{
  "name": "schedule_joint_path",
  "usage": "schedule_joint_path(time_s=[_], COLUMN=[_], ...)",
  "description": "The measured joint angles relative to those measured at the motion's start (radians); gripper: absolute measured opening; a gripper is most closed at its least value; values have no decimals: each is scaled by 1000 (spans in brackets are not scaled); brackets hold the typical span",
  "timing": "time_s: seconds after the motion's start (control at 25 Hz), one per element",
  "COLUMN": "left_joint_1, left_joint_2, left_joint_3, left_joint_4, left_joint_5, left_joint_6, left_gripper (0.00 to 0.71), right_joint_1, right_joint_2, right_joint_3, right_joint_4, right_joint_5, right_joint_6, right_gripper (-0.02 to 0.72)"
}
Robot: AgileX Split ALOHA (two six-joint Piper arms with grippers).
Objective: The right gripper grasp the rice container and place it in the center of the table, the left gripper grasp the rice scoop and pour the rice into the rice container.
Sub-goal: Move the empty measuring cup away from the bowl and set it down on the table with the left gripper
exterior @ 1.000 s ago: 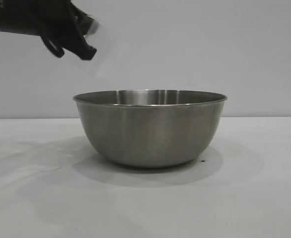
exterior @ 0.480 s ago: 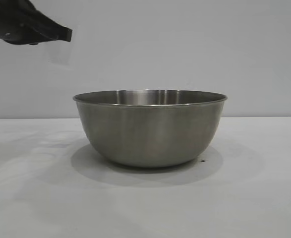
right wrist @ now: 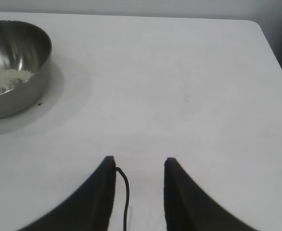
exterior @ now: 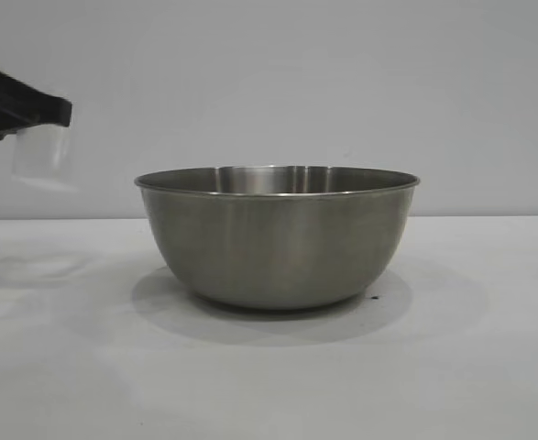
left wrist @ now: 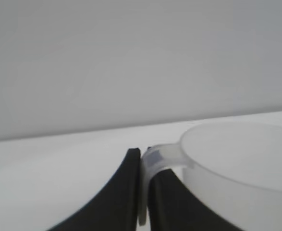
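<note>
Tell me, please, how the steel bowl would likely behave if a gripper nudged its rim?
The bowl narrows to a small base, so it may rock or tip. Its smooth metal on the smooth table suggests it would slide easily. The little rice inside probably adds scant steadying weight.

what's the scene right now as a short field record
bowl: upright on the table, mid-frame in the exterior view
rice: pale layer inside the bowl
scoop: in the air beside the bowl, off the table, apart from the rim
left gripper: shut on the scoop's handle
right gripper: open, empty, over bare table away from the bowl
</note>
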State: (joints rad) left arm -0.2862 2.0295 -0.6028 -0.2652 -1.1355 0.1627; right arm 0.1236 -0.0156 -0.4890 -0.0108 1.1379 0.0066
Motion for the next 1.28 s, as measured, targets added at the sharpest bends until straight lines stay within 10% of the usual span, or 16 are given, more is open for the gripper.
schedule_joint_path(time_s=[0.6,0.96,1.28], left_joint_1=[0,0,0], left_joint_2=[132,109,-39], left_joint_3=[-55,33,211], left_joint_4=[22,28,48], left_joint_5=[0,-2,-2], left_joint_6=[0,0,-2], left_gripper=[0,363,369], right_joint_1=[0,0,0], right_joint_2=[0,0,0], right_joint_3=[0,0,0], right_joint_4=[0,0,0], right_joint_5=[0,0,0], right_joint_6=[0,0,0], right_gripper=[232,232,232])
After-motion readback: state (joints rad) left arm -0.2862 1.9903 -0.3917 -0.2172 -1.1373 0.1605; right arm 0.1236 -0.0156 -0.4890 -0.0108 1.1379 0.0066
